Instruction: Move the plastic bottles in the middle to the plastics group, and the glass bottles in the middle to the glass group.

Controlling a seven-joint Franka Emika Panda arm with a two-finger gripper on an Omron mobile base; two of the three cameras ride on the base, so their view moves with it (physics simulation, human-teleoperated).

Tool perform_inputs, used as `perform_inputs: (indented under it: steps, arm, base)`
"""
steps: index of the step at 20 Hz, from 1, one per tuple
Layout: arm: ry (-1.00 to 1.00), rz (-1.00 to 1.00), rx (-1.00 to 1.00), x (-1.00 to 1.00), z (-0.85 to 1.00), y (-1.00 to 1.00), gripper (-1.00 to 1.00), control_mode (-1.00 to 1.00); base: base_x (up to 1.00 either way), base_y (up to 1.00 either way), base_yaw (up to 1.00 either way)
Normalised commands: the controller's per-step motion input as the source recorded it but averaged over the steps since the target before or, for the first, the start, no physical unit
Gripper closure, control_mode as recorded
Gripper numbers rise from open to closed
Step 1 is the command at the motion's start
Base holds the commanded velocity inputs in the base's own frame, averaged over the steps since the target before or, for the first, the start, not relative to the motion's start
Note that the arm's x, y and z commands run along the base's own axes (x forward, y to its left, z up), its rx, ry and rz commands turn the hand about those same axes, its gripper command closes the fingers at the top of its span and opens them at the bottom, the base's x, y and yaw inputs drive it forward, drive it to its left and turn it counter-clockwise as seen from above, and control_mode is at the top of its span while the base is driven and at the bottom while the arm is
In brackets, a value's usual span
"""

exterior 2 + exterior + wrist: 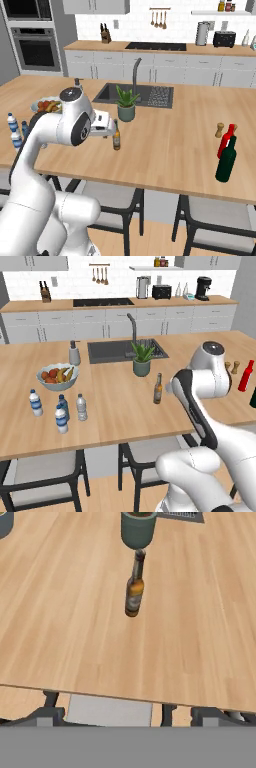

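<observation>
Your target is the slim brown amber glass bottle with the narrow dark neck and pale label, standing upright on the wooden tabletop, alone in the middle, just in front of the small potted plant in its grey-green pot and well apart from everything else. Treat it as rigid, smooth and breakable: tall on a narrow base, so a nudge near the top would likely tip it, and glass will probably slide in a loose grip. Take it on the wider body around the label, not the thin neck, and close squarely from both sides. Your pincer is fully spread and holds nothing; the hand hangs near the tabletop's front edge, short of the bottle. It belongs with the tall red narrow-necked bottle and the dark green bottle at the right end. The small clear water bottles with mostly blue caps already stand together at the left end, near the fruit bowl.
</observation>
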Motion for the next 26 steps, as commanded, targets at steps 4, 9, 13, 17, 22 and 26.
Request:
perform_inputs:
  steps: [4, 9, 13, 17, 22, 26]
  arm:
    - [0.01, 0.00, 0.02, 0.73, 0.00, 0.04, -1.00, -1.00]
    - [0.00, -0.01, 0.00, 0.70, -0.18, 0.16, -1.00, -1.00]
    - [-0.03, 0.00, 0.00, 0.53, -0.44, 0.01, -1.00, -1.00]
    - [-0.05, 0.00, 0.01, 0.14, -0.55, -0.02, -1.00, -1.00]
    - [-0.12, 0.00, 0.02, 0.10, -0.31, -0.02, -1.00, -1.00]
    - [-0.17, 0.00, 0.00, 0.19, -0.16, -0.02, -1.00, -1.00]
  base:
    - [0.00, 0.00, 0.00]
    - [0.00, 0.00, 0.00]
    - [0.00, 0.00, 0.00]
    - [0.00, 0.00, 0.00]
    - [0.00, 0.00, 0.00]
    - [0.00, 0.00, 0.00]
